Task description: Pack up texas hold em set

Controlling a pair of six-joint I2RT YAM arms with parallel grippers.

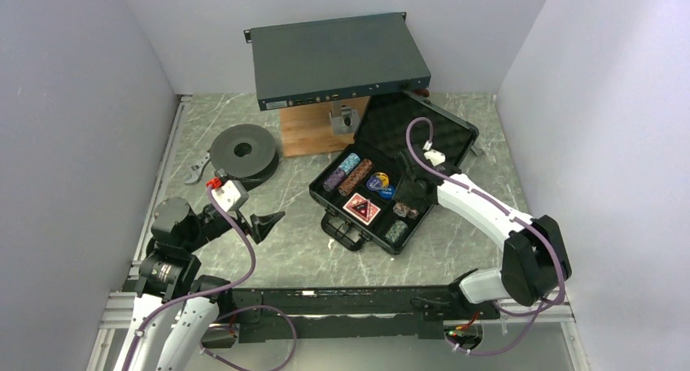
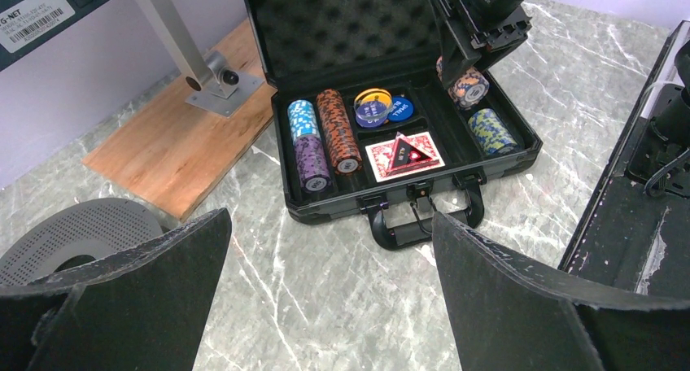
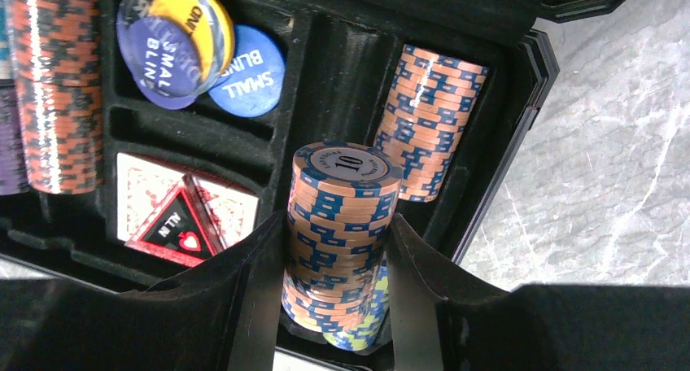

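Chips in the spotlight: a roll of orange-and-blue chips (image 3: 346,192), "10" on its top face, sits pinched between the fingers of the right gripper (image 3: 335,224), jaws closed firmly on its sides. It hangs over the right-hand channel of the open case (image 2: 325,212), which lies on the table (image 2: 325,306) with its foam lid propped back.

A matching second roll (image 3: 430,123) lies in that channel just beyond. A yellow-and-blue roll (image 3: 362,326) peeks out beneath the held one, and I cannot tell if the two touch. To the left are the round buttons (image 3: 175,41), and below them the red-black triangle (image 3: 175,224) rests on a card deck (image 3: 142,184).

The step, as I read it, is seating this roll in the empty channel. Doing it well means turning the roll so it lies along the groove like its neighbour, then lowering it into the empty channel beside the two rolls rather than on top of the yellow one. The jaws should part only once the foam carries the weight. Loose chips fan out the instant side pressure goes, so I would ease the squeeze off slowly.

Over on the near side, the left gripper (image 2: 331,218) hovers above bare table short of the handle (image 2: 407,233), fingers spread wide and holding nothing. It looks well placed to close the lid later.
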